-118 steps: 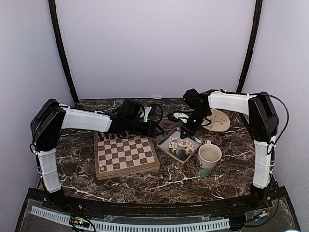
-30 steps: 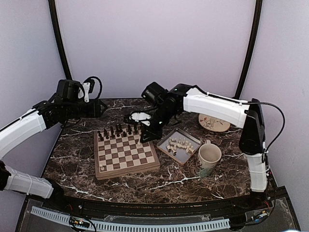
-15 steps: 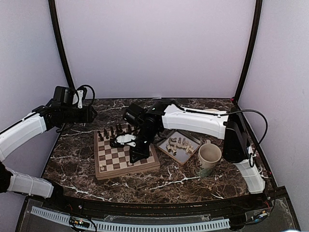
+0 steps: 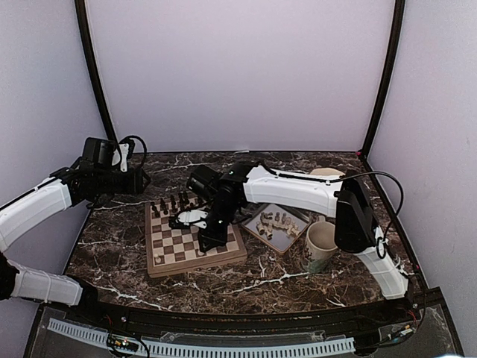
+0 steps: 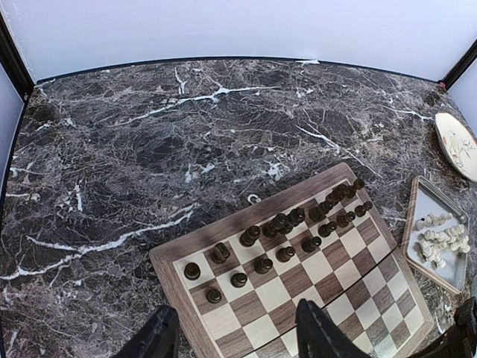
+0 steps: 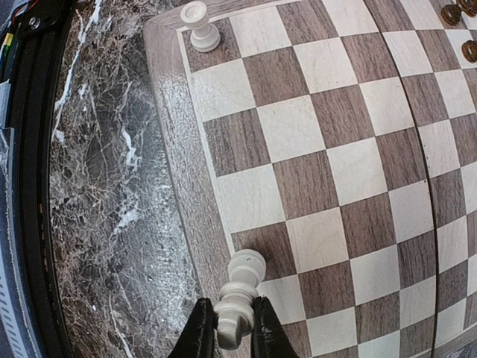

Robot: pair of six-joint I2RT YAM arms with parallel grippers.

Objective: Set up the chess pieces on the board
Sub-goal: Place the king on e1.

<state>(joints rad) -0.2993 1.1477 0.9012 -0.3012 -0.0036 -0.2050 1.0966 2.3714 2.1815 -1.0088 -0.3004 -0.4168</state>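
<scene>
Spread over the dark marble table (image 4: 283,280): the board (image 4: 175,250) left of centre, a mug (image 4: 322,245) to the right, and a grey tray (image 4: 282,240) between them, just beside the board. Lined up on the board's two far rows, the dark chessmen (image 5: 291,231). Heaped in the tray, most of the cream chess pieces (image 5: 440,242). Upright on a near corner square, one corner piece (image 6: 200,24). Pinched narrow between the right fingers (image 6: 200,335), a cream chessman (image 6: 240,294), tilted, low over the same edge row and close to the tan rim; touching the wood or not, cannot tell. Spread wide and holding nothing, the left fingers (image 5: 320,335), high over the table's back left.

Judged as the placing step. Straighten the tilt first, then bring the base down flat on the middle of one square. Open only slightly and lift straight up.

Mind the rim close by: easy to topple a base set half on it. Plenty of bare squares mid-board for backing away. Keep clear of the corner piece and the dark rows.
</scene>
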